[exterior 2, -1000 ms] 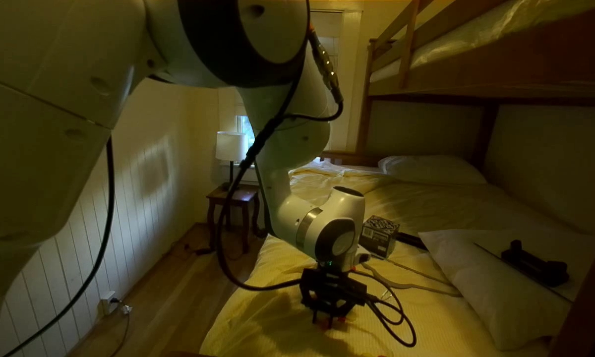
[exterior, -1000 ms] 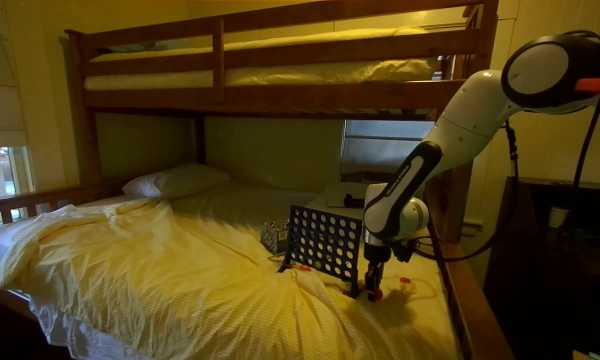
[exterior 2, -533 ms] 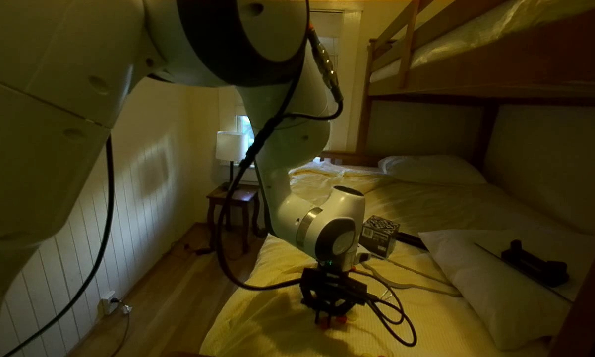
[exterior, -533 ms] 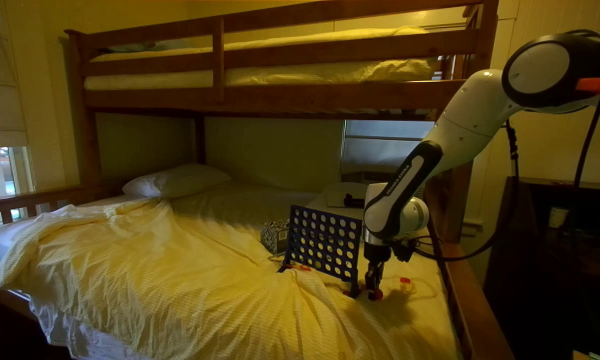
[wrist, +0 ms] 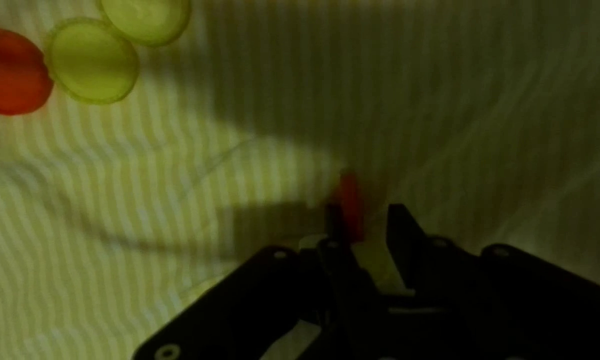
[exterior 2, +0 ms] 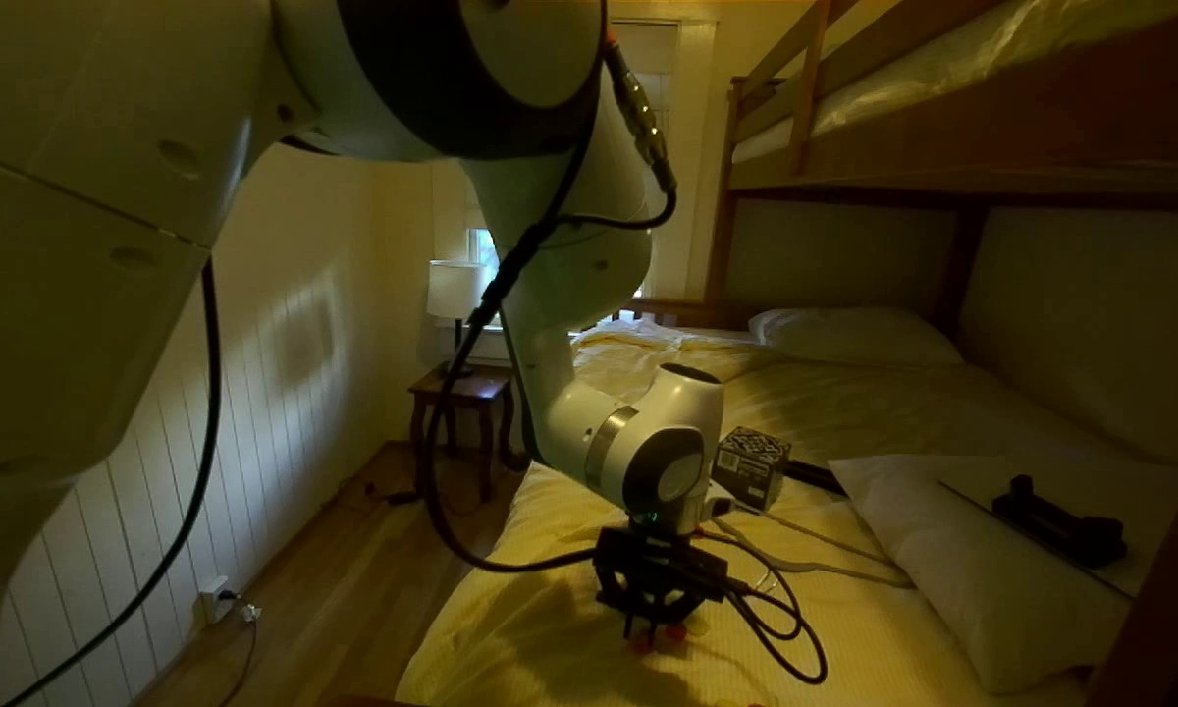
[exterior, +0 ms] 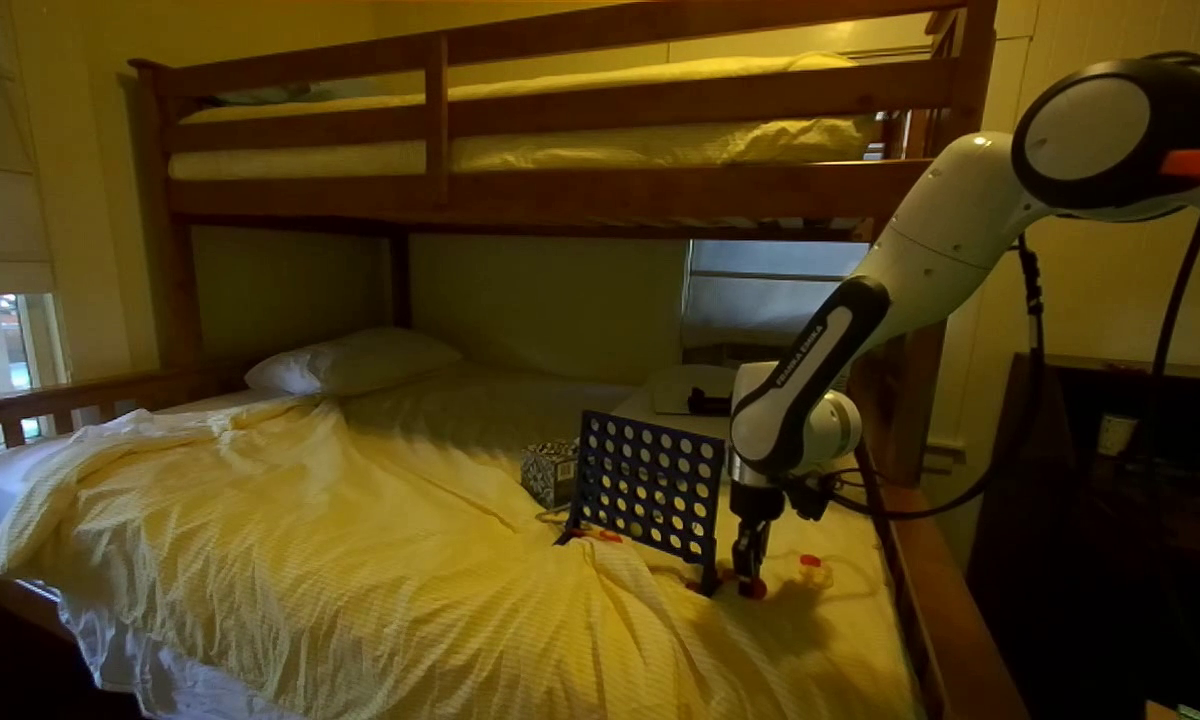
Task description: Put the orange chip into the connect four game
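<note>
One orange chip (wrist: 351, 207): stands edge-on to the wrist view, at the bedding (wrist: 145, 190), between the parted jaws of the gripper (wrist: 365, 212), close by one and apart from the other. One connect four game (exterior: 652, 485): stands upright nearby, no orange chip visible in its holes. Reach appears complete; grip, lift, carry and drop remain.

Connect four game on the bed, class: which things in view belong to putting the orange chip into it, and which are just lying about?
Belong to the job:
pincer
orange chip, between its open jaws
connect four game

Just lying or standing about:
yellow chips
spare orange chip
patterned box
pillow
lamp
</note>
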Available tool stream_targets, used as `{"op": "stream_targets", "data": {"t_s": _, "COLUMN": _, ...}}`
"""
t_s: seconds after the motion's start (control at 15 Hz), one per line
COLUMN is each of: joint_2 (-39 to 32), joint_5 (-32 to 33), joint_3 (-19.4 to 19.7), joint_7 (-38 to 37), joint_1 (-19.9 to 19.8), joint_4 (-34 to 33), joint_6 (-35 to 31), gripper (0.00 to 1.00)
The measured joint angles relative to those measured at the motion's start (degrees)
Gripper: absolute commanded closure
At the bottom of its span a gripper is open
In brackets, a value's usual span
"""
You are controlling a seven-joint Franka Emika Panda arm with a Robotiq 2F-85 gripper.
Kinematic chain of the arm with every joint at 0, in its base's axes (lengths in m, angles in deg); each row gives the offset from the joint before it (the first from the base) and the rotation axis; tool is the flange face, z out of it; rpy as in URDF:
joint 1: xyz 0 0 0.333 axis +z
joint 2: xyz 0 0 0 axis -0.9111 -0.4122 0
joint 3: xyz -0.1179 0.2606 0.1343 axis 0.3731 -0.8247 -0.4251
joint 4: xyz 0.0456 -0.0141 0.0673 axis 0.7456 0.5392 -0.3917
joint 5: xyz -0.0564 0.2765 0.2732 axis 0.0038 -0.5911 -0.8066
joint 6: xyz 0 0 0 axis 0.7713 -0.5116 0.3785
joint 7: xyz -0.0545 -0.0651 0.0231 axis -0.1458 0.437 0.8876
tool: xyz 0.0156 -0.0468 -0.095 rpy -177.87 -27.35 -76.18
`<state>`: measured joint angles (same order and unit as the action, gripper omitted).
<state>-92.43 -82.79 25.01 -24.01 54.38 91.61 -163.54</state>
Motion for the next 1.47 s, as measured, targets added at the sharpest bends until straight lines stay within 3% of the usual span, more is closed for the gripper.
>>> {"op": "stream_targets", "data": {"t_s": 0.2, "joint_2": 0.66, "joint_5": 0.0, "joint_3": 0.09, "joint_7": -0.06, "joint_1": 0.01, "joint_4": 0.61, "joint_6": 0.0, "gripper": 0.74}}
{"op": "stream_targets", "data": {"t_s": 0.4, "joint_2": 0.86, "joint_5": 0.0, "joint_3": 0.18, "joint_7": -0.23, "joint_1": 0.05, "joint_4": 0.69, "joint_6": 0.0, "gripper": 0.98}}
{"op": "stream_targets", "data": {"t_s": 0.47, "joint_2": 0.87, "joint_5": 0.0, "joint_3": 0.19, "joint_7": -0.33, "joint_1": 0.06, "joint_4": 0.71, "joint_6": 0.0, "gripper": 1.0}}
{"op": "stream_targets", "data": {"t_s": 1.07, "joint_2": 1.41, "joint_5": 1.2, "joint_3": 0.58, "joint_7": -1.84, "joint_1": 0.32, "joint_4": 1.53, "joint_6": 0.0, "gripper": 0.98}}
{"op": "stream_targets", "data": {"t_s": 1.47, "joint_2": 11.43, "joint_5": 1.67, "joint_3": 1.09, "joint_7": -1.97, "joint_1": 0.36, "joint_4": 11.06, "joint_6": -0.78, "gripper": 0.98}}
